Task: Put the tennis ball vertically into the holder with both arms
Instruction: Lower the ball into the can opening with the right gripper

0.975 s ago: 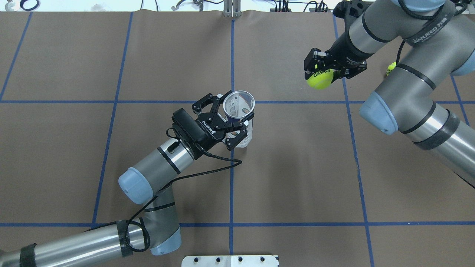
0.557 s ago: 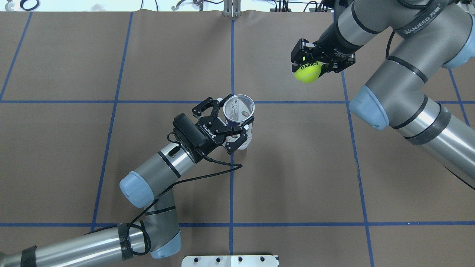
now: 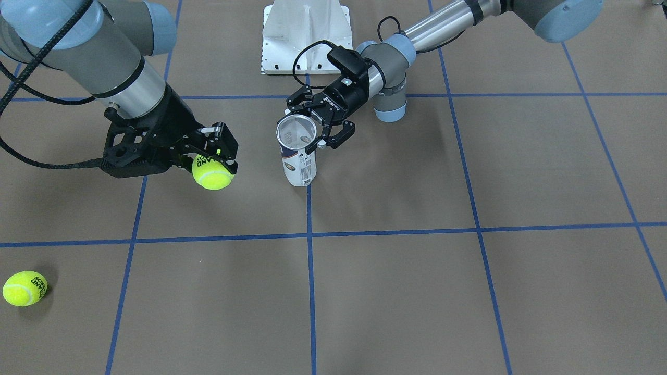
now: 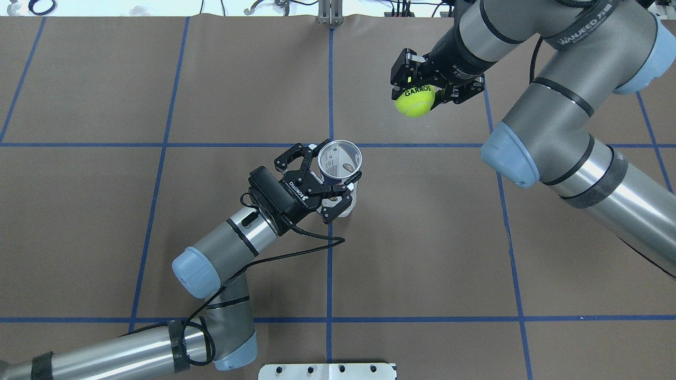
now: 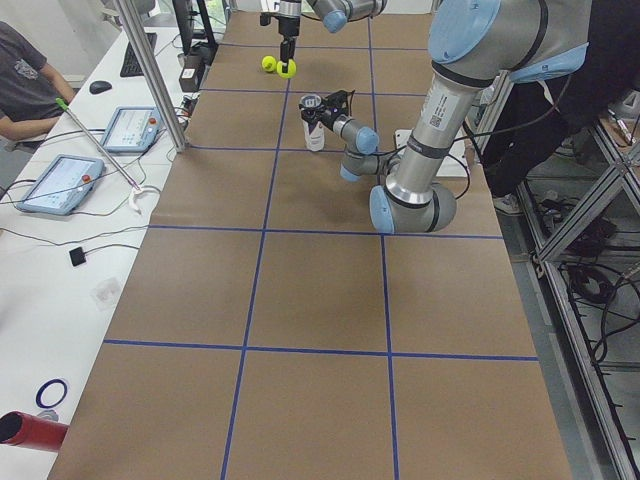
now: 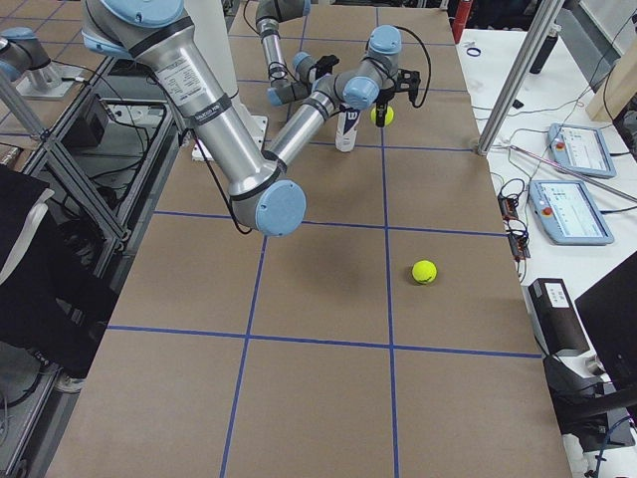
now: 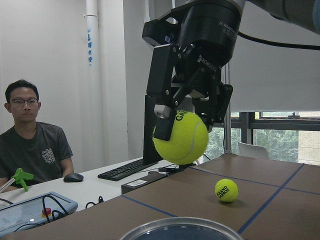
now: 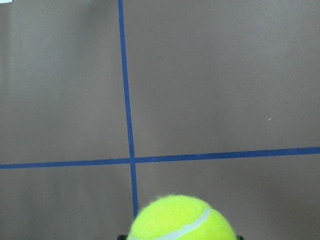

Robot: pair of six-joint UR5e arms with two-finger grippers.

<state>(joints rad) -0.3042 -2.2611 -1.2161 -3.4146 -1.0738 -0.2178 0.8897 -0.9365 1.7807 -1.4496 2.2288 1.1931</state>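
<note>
The holder [image 4: 340, 158], a clear can with a white and navy label, stands upright near the table's middle, its mouth open upward. My left gripper [image 4: 332, 178] is shut on the holder just below its rim; both also show in the front view, holder [image 3: 297, 159] and left gripper [image 3: 315, 125]. My right gripper [image 4: 422, 88] is shut on a yellow tennis ball [image 4: 415, 101] and holds it in the air, beyond and to the right of the holder. The left wrist view shows that ball [image 7: 180, 138] above and beyond the holder's rim [image 7: 180, 226].
A second tennis ball [image 3: 24, 288] lies loose on the brown table at the far right side, also in the right exterior view [image 6: 424, 271]. The white pedestal base [image 3: 306, 36] sits at the robot's edge. Operators' desks with tablets [image 5: 125, 128] flank the far side.
My right gripper has carried the tennis ball leftward and slightly farther away, closing in on the holder's side. The left gripper and holder have barely moved.
</note>
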